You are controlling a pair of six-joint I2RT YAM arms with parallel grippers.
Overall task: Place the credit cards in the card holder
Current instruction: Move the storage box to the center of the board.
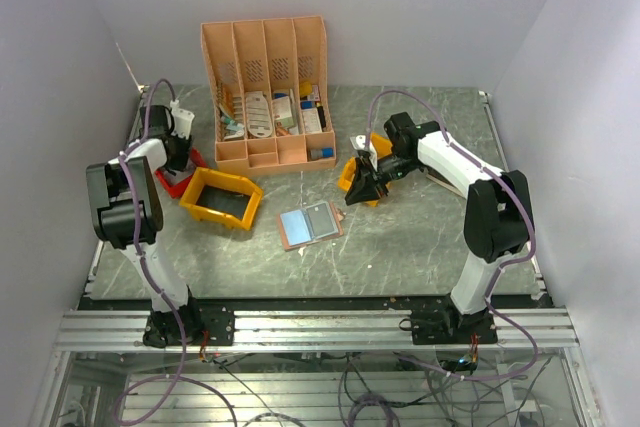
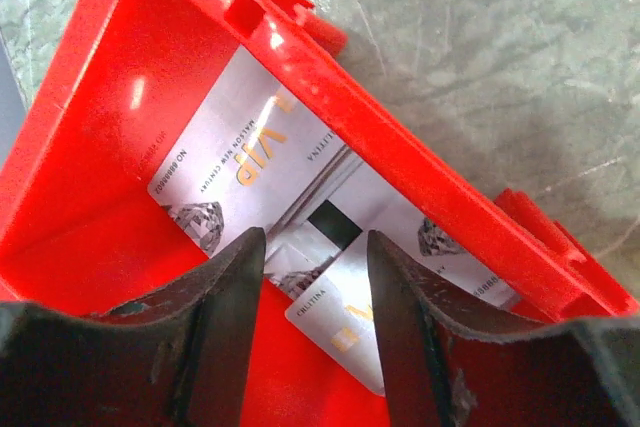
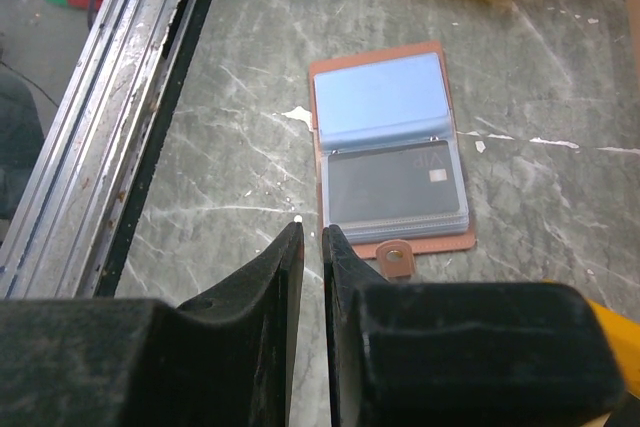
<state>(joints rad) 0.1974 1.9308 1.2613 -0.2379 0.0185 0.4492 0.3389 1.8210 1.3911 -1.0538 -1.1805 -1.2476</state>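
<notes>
by the marbled bench's (image 1: 400,247) left edge, the left gripper (image 2: 315,239), jaws apart over flat overlapping credit cards (image 2: 240,167) in a red bin (image 2: 90,147), may pinch two or slip, while the right gripper (image 3: 312,237) sits nearly together, empty.

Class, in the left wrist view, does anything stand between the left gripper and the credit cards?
Nothing visible does: the left gripper hangs open over the credit cards lying in the red bin.

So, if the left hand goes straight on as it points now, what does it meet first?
The left hand would probably meet the cards in the red bin; depth is unclear.
</notes>
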